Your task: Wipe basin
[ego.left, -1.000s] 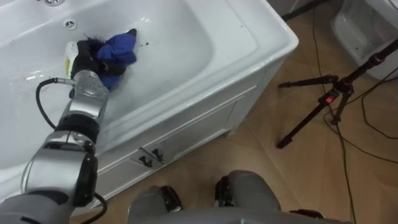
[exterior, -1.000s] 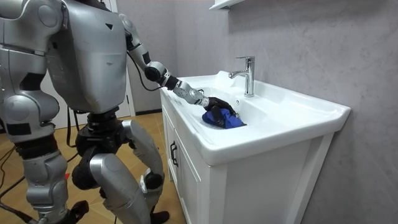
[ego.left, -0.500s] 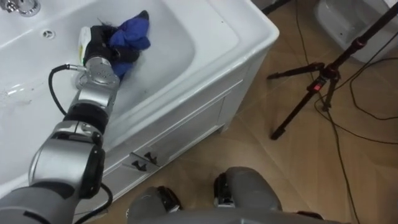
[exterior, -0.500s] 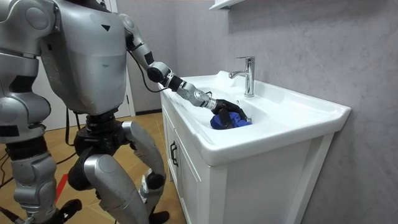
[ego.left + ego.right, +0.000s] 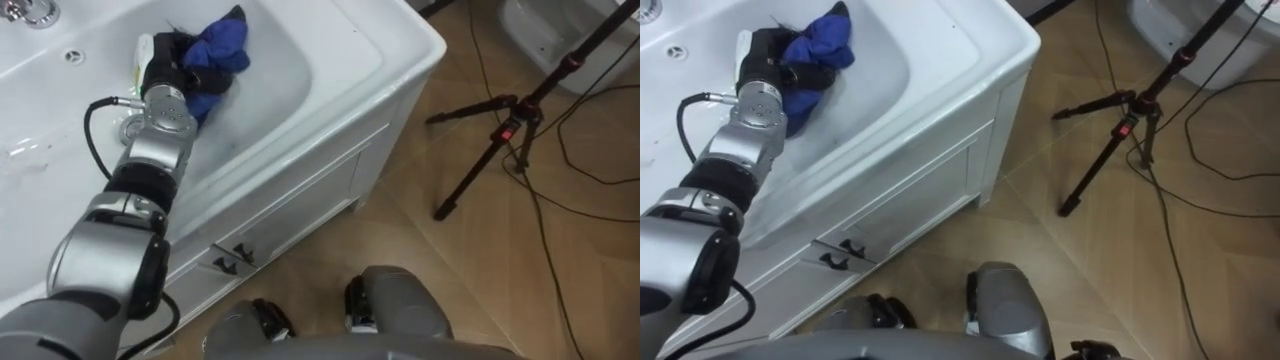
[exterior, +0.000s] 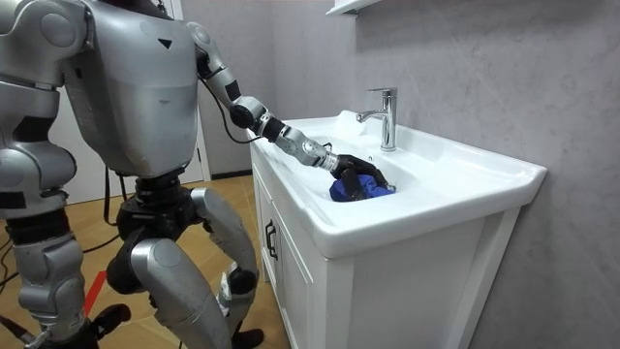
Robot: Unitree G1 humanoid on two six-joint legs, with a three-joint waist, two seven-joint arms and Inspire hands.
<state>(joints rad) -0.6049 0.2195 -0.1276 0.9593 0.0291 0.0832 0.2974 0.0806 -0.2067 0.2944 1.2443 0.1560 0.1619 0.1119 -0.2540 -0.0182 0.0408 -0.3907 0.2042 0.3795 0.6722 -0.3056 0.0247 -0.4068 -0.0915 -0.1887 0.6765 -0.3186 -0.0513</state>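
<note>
Your blue cloth [image 5: 222,42] lies bunched in the white basin [image 5: 300,70], near its right end. Your left robot hand [image 5: 172,68] has its dark fingers curled round the cloth, holding it down on the basin floor. The faucet [image 6: 385,114] stands behind it at the back rim. You stand at the front of the white cabinet [image 5: 300,210]. A tripod [image 5: 505,140] stands on the wooden floor [image 5: 420,250] to your right.

one basin [image 5: 405,42], one blue cloth [image 5: 222,45], one tap [image 6: 387,116], perhaps one tripod [image 5: 508,132]
</note>
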